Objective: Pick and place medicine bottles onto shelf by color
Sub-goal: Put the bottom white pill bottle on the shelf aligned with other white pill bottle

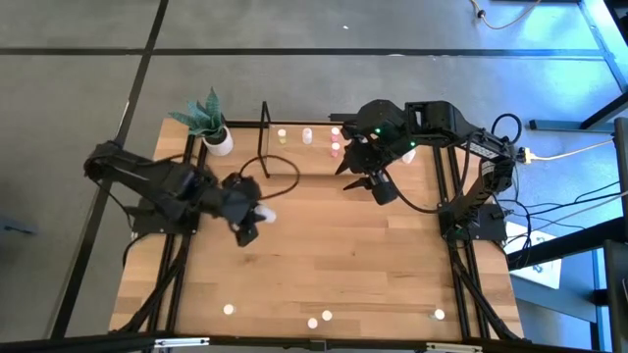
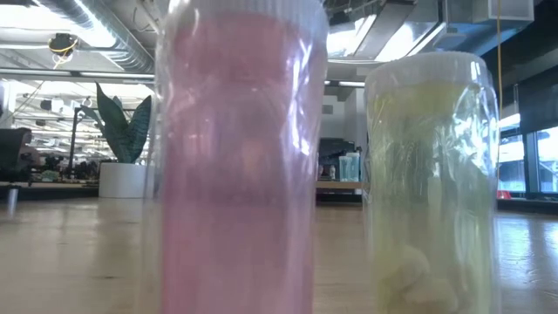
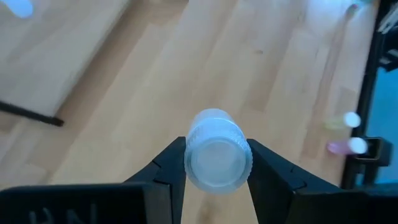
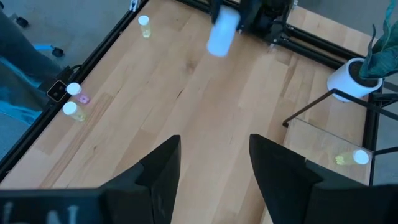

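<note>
Pink and yellowish plastic up close in the low view: a pink bottle [image 2: 240, 157] and a yellowish bottle [image 2: 432, 183] standing upright right at the lens, still waiting at the near edge of the wooden surface [image 1: 324, 265]; four pale bottles in all along that edge at six o'clock in the high view, well apart from the shelf, so much of the sorting judged undone.

Farther in, near nine o'clock of centre, left claw [image 1: 252, 224] clenched on a white bottle [image 3: 217, 155], cap toward the wrist camera, pinched across its body between both fingers and lifted clear of the wood; probably carried that way for setting down upright among its own colour.

Farther still, at one o'clock, right claw [image 1: 378, 184] released and holding nothing, fingers spread, hovering just in front of the shelf [image 1: 294, 147], likely keeping out of the left arm's way.

At twelve o'clock, bottles lined on the shelf board, pale ones [image 1: 282, 134] toward the plant pot [image 1: 220, 143], pink ones [image 1: 336, 147] toward the right end.
</note>
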Motion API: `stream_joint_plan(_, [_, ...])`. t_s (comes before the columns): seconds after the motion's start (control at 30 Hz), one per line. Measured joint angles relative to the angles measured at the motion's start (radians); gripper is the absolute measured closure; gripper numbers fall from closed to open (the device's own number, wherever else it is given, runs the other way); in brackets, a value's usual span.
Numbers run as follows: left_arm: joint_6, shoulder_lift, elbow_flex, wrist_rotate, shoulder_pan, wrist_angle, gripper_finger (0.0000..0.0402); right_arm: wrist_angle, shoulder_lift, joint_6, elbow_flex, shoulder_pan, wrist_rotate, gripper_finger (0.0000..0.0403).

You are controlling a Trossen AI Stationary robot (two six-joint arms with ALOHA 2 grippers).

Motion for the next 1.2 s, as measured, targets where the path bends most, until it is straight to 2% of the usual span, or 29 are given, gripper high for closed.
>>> stream_joint_plan(0.3, [0.263,0.136,0.031,0.193,0.163,0.085,0.0280,0.005,0.000,0.000,0.000,0.000,0.000,0.0210])
stream_joint_plan(0.73, [0.292,0.364,0.031,0.231,0.231,0.092,0.0280,0.010,0.000,0.000,0.000,0.000,0.000,0.0210])
stream_joint_plan(0.97, [0.349,0.467,0.031,0.274,0.240,0.175,0.0280,0.010,0.000,0.000,0.000,0.000,0.000,0.0210])
stream_joint_plan(1.2, [0.363,0.551,0.031,0.274,0.240,0.188,0.0280,0.010,0.000,0.000,0.000,0.000,0.000,0.0210])
